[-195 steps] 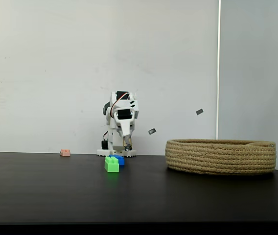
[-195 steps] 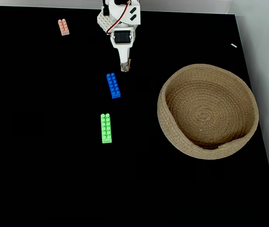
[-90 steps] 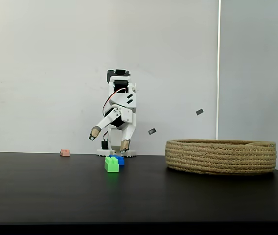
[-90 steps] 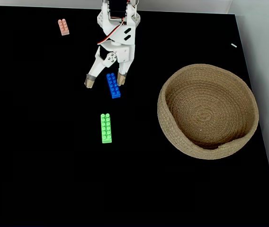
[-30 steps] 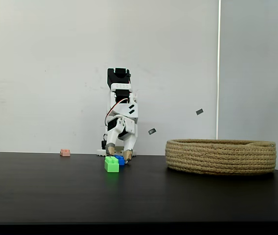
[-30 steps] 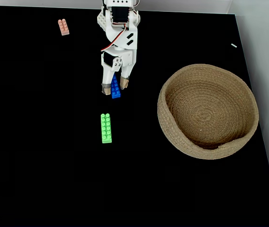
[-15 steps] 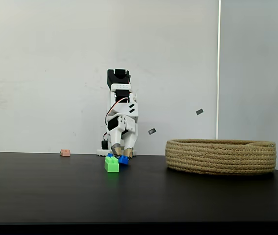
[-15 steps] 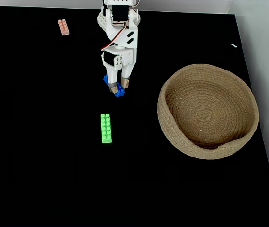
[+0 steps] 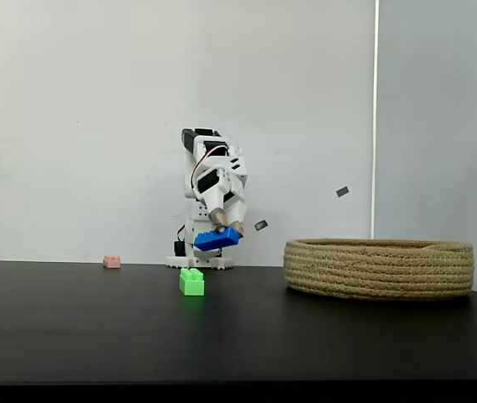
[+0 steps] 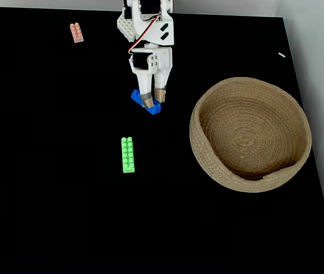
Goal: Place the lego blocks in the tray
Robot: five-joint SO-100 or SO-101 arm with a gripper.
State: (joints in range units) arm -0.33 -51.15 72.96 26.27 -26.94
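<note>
Blue brick [image 9: 217, 239] is now hanging clear of the table [image 9: 238, 336], pinched between the gripper's [image 10: 153, 101] jaws; half a second earlier it was just leaving the surface. This suggests the grasp is holding and the carry toward the basket [image 10: 207, 165] is beginning. Green brick [image 10: 128, 154] and pink brick [image 10: 76, 32] are still lying on the table, well apart; the basket is sitting empty. The surface is matte black, and a plain white wall [image 9: 79, 126] is standing behind it.
</note>
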